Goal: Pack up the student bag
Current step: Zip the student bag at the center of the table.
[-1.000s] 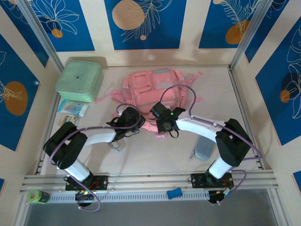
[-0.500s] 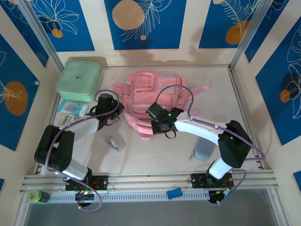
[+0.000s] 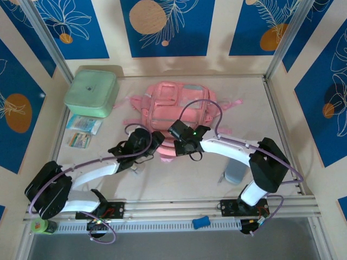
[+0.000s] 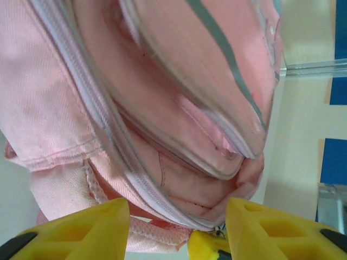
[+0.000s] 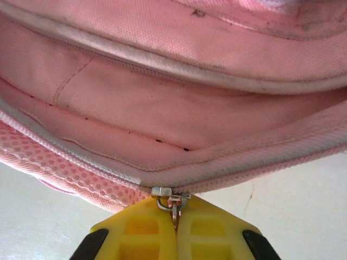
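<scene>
**Step in hand.** The large soft pink fabric student bag [image 3: 176, 103] lies at the middle of the pale table [image 3: 184, 181], its near edge between the two arms. The right gripper [image 5: 174, 219] has its yellow fingers pressed together on the metal zipper pull [image 5: 172, 203] at the bag's lower seam, just above a band of pink mesh. The left gripper [image 4: 176, 211] has its fingers apart and clamps nothing. It is just short of the bag's bunched lower corner. Judged from this, the step is opening the main zip before anything is loaded.

**Next move.** The left gripper would probably need to close on fabric beside the white zip track [image 4: 103, 130] as an anchor. The right could then draw the pull along the curved track without dragging the whole limp bag.

**Views compared.** The overhead camera gives the layout. A mint-green square lidded box [image 3: 91, 92] sits at the far left, with two flat printed packets [image 3: 84, 123] just in front of it. A grey-blue oblong object [image 3: 234, 174] lies near the right arm. All of these are apart from the bag. From overhead the wrists cover the fingertips, so grip cannot be read there. The right wrist camera resolves the pinch on the pull. The left wrist camera resolves the gap between the left fingers.
</scene>
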Available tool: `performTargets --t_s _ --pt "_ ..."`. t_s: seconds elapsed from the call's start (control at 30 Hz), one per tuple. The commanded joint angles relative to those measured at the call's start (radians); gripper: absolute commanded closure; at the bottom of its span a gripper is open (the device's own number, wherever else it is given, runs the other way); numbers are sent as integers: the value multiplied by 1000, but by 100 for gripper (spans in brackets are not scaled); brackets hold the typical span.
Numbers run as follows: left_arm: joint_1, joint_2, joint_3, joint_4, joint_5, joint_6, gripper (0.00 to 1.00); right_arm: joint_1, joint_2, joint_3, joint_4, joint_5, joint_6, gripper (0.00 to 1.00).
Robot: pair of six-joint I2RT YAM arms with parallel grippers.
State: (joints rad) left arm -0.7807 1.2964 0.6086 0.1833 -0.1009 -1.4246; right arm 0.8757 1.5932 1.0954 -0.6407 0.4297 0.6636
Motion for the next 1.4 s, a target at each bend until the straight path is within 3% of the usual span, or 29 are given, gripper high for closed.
performTargets --t_s 0.0,0.23,0.43,0.83,1.0,1.1,1.37 --pt "-44 43 41 46 -108 -140 50 -8 -62 -23 7 -4 19 100" --pt "-132 165 118 45 -140 -287 47 -12 -122 -65 107 -73 -16 100" --pt "-146 257 206 -60 -156 -350 47 -11 -116 -84 153 -107 -38 100" --pt "-157 365 288 -134 -199 -368 76 -14 -114 -106 173 -88 -15 100" --pt "-157 317 248 -120 -270 -350 100 -5 -119 -78 112 -47 -28 100" --pt "-155 246 212 -86 -333 -288 100 15 -117 -51 32 11 -27 100" --pt "-118 24 184 -268 -433 -74 100 22 -170 -46 -178 153 48 100"
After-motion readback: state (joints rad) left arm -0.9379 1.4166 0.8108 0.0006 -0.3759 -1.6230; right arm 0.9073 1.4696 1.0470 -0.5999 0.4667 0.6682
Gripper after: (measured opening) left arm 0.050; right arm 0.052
